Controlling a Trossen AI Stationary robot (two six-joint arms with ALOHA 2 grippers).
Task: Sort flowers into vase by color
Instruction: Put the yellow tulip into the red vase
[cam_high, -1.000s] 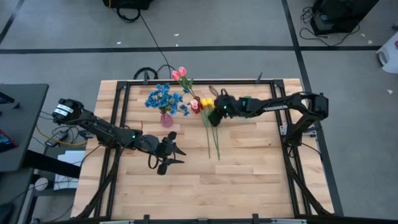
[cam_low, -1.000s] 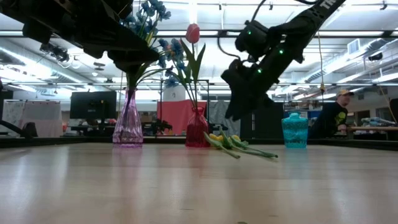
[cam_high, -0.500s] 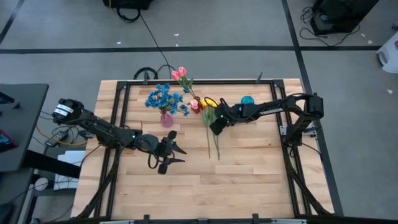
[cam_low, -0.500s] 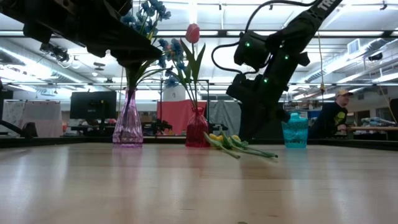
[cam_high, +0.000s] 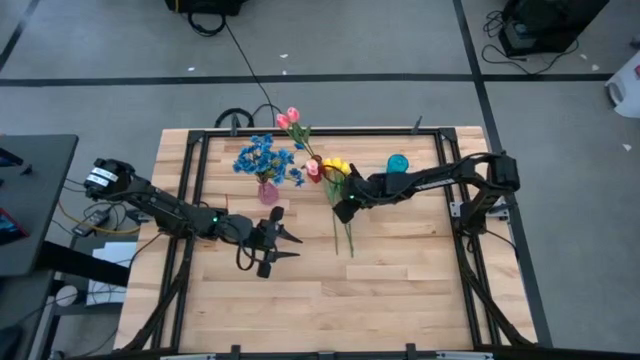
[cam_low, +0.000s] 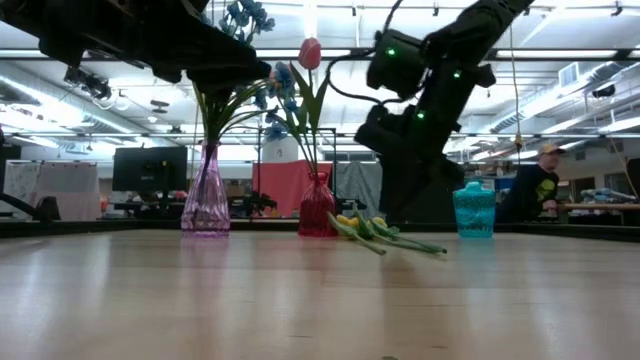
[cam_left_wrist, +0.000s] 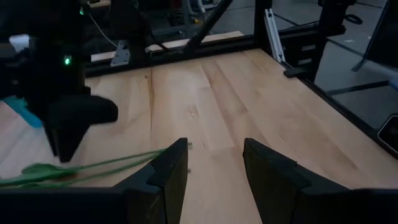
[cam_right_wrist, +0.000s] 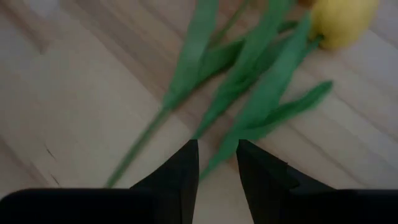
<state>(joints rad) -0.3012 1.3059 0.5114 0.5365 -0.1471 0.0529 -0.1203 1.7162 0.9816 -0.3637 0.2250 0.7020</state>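
High view: a wooden table (cam_high: 400, 290) carries three vases along its far edge, with both arms reaching toward the middle. The right gripper (cam_high: 344, 209) is lowered over the yellow tulips (cam_high: 336, 166), which lie flat on the table with their green stems pointing toward the near side; the blossoms rest just beside the red vase (cam_high: 315, 172). In the right wrist view the two dark fingers (cam_right_wrist: 180, 171) stand slightly apart with a narrow gap between them, positioned just above a stem and leaves of the yellow tulips (cam_right_wrist: 339, 22); no stem is seen clamped between them. The left gripper (cam_high: 272, 246) hovers over bare wood on the near left part of the table, well apart from the flowers, and the left wrist view shows its fingers (cam_left_wrist: 171, 168) spread apart with nothing between them. The blue flowers (cam_high: 262, 157) stand in the pink vase (cam_high: 268, 192), and the pink tulips (cam_high: 289, 119) stand in the red vase. A teal vase (cam_high: 398, 162) stands near the right arm and holds no flowers. In the low view a person (cam_low: 535, 190) sits in the room behind the table.
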